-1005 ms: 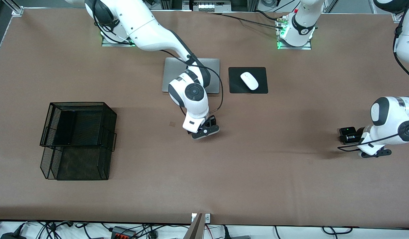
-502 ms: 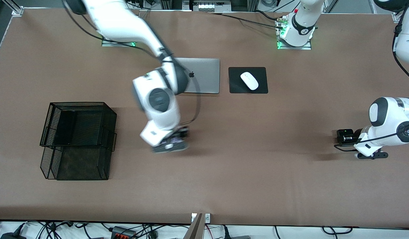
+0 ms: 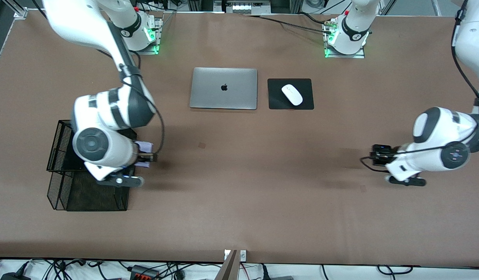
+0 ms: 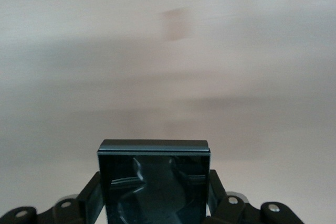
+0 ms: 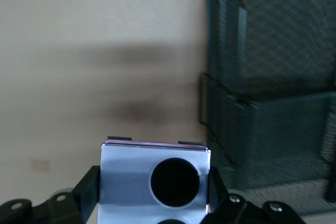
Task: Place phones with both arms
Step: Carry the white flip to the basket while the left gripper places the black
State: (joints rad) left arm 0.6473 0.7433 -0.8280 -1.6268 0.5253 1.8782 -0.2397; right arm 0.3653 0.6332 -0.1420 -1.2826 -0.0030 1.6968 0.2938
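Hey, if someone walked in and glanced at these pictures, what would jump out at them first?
Probably the right hand holding the lilac phone beside the black mesh tray at the right arm's end of the table. Next, the left hand at the left arm's end, clamped on a dark phone above bare tabletop. Between the two, the silver laptop lies closed beside the white mouse on its black pad.

Small lilac phone (image 5: pixel 155 179) with black camera circles, clamped in the right gripper (image 3: pixel 144 157) beside the black mesh basket (image 3: pixel 64 136) — small dark phone (image 4: pixel 154 182), glossy, pinched in the left gripper (image 3: pixel 379 154) above bare table.
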